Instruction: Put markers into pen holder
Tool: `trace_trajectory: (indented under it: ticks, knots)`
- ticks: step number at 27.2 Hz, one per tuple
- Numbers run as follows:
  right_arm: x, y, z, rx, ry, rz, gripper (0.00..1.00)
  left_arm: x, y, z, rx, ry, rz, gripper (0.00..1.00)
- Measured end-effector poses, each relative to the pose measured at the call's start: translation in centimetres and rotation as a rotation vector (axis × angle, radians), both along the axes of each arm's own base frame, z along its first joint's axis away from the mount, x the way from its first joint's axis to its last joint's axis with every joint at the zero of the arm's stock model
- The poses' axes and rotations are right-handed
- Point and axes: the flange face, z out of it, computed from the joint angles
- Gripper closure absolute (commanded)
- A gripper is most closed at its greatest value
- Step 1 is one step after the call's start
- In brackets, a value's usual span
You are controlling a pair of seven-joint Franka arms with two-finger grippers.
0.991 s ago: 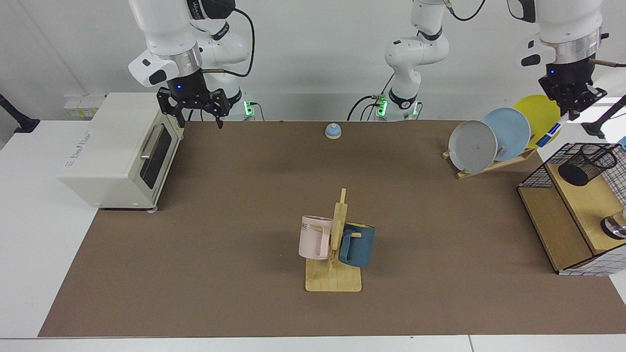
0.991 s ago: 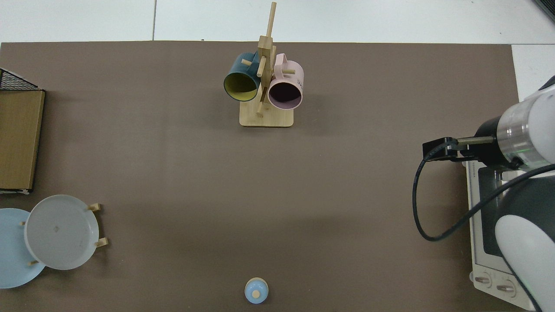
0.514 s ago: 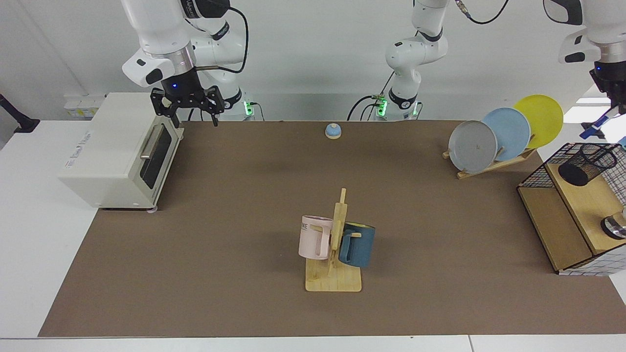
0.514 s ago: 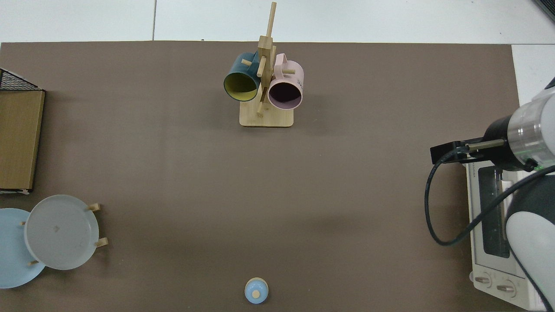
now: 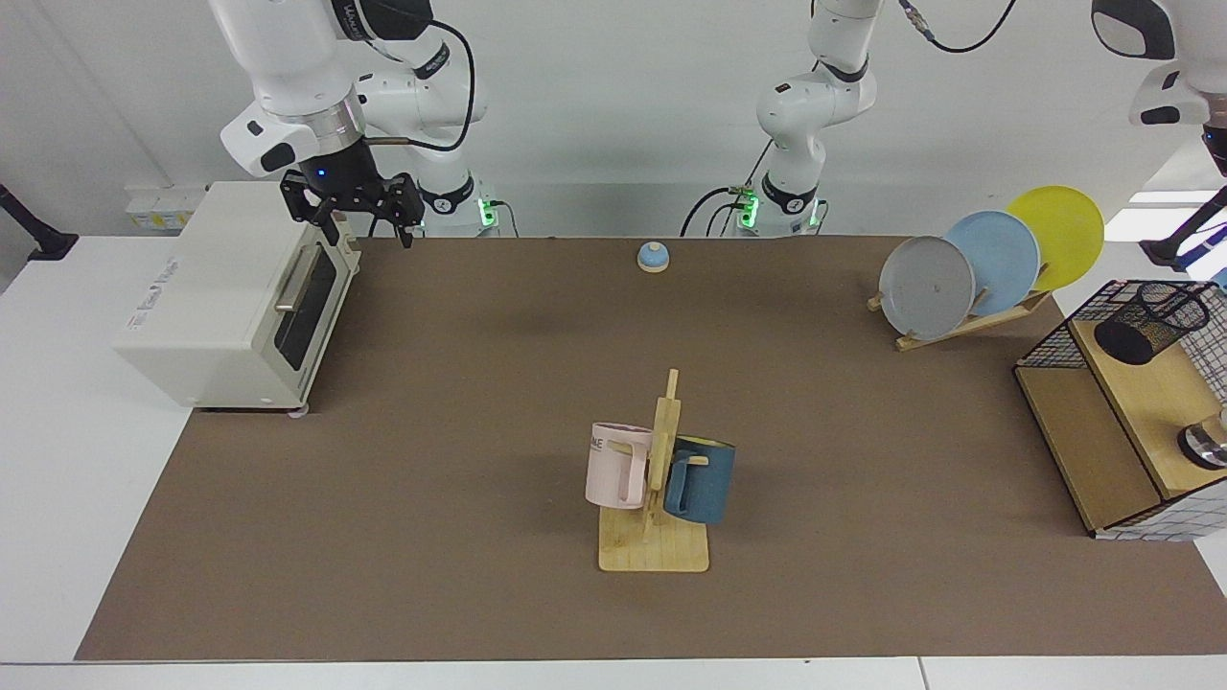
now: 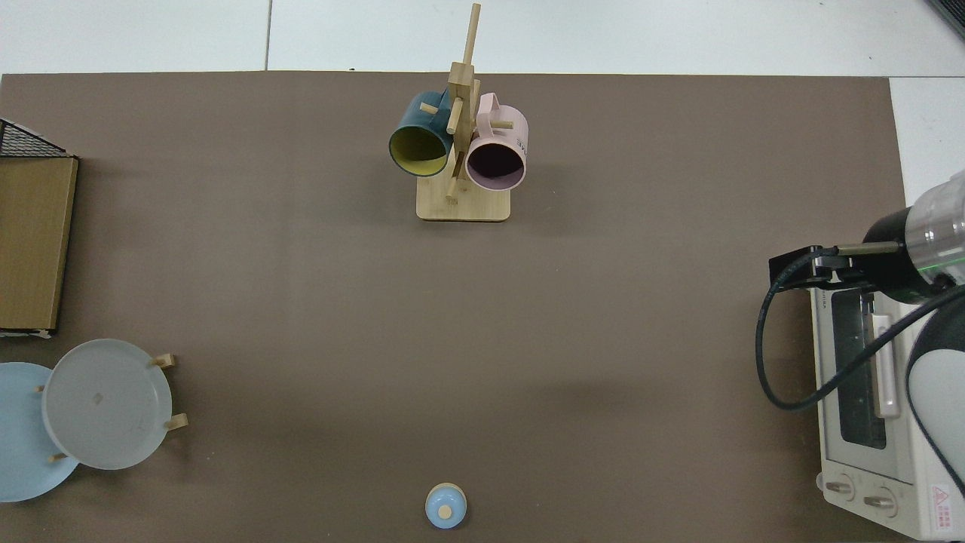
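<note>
Facing view shows the right gripper (image 5: 362,218) with fingers spread and empty, hanging over the toaster oven (image 5: 230,297) at far left. The left gripper is out of frame at far right. The pen holder (image 5: 1150,321) stands upright on the wooden shelf (image 5: 1141,402). Markers cannot be made out.

The counter (image 5: 403,594) wore a plain brown mat over white, with a cream toaster oven (image 5: 225,297) on it and a pale blue bell (image 5: 653,256) on a tan base. A pink mug (image 5: 615,465) and a dark blue mug (image 5: 703,479), yellow-green inside, hung on a light wooden tree (image 5: 657,537). Grey (image 5: 925,286), light blue (image 5: 997,251) and yellow (image 5: 1062,230) plates stood racked, near the black mesh pen holder (image 5: 1150,321).
</note>
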Motion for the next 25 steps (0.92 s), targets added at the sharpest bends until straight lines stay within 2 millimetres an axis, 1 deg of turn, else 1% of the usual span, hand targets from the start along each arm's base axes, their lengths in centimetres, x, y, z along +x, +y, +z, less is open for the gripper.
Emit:
trace_trajectory:
  ticks: [4,10,15,18,21,25]
  knots:
    - [0.0,0.0,-0.2,0.013,0.006,-0.026,0.0,0.3,1.1,-0.9,0.014,0.022,0.012,1.0]
    - [-0.1,0.3,-0.2,0.02,0.006,-0.025,0.0,0.7,4.2,-2.9,0.025,0.063,0.033,1.0]
    - [-0.1,0.5,-0.1,0.021,0.005,-0.024,0.0,1.3,6.1,-4.3,0.029,0.061,0.02,1.0]
    - [-0.1,0.4,-0.1,0.022,0.005,-0.024,0.0,1.6,6.7,-4.7,0.03,0.063,0.01,1.0]
    - [-0.1,0.4,-0.1,0.022,0.005,-0.025,0.0,1.7,6.9,-5.3,0.031,0.079,0.004,1.0]
    - [-0.1,0.5,-0.1,0.022,0.004,-0.024,0.0,1.7,7.2,-6.5,0.035,0.109,0.003,1.0]
